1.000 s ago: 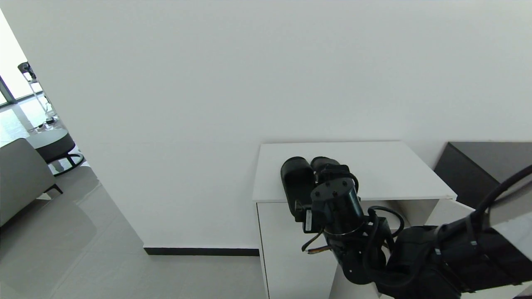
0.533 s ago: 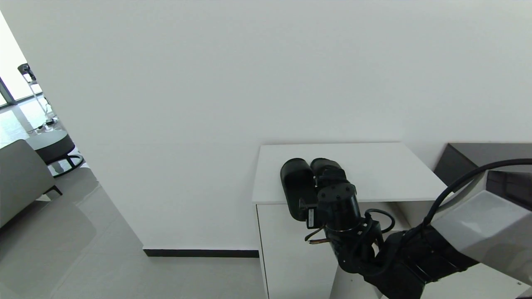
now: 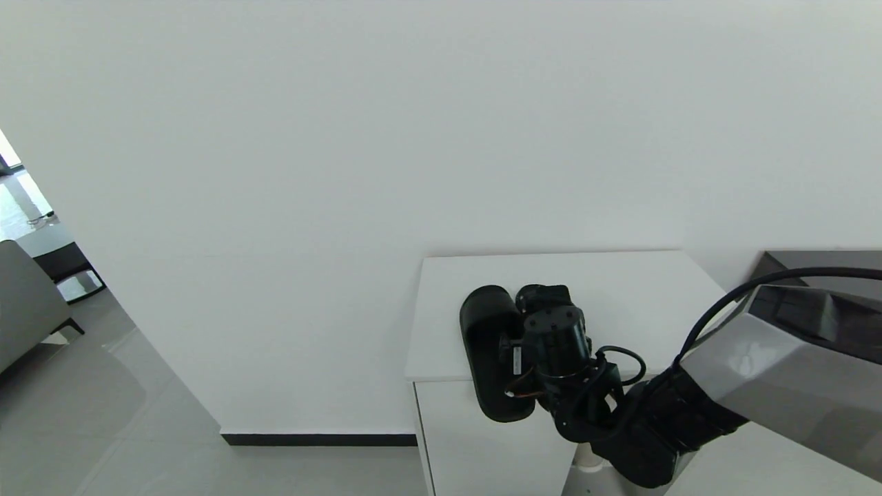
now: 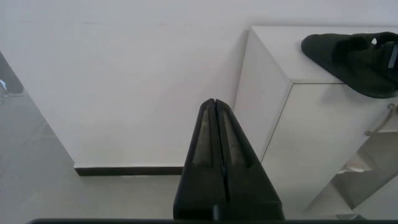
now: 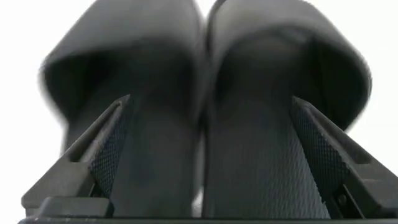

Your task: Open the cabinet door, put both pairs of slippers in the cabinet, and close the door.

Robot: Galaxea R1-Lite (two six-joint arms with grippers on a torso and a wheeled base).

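A pair of black slippers lies side by side on the white cabinet's top, heels hanging past its front edge. My right gripper is over them, open; in the right wrist view its fingers are at the outer sides of both slippers. My left gripper is shut with nothing in it, out over the floor left of the cabinet. From there the slippers show on the cabinet top. The cabinet's left front panel is closed; open shelves show to its right.
A plain white wall runs behind the cabinet, with a black baseboard at the floor. A dark unit stands right of the cabinet. A grey chair and a round side table are far left. Open tiled floor lies between.
The head camera has shifted right and up. The right gripper has moved lower; the slippers still lie where they did on the cabinet.
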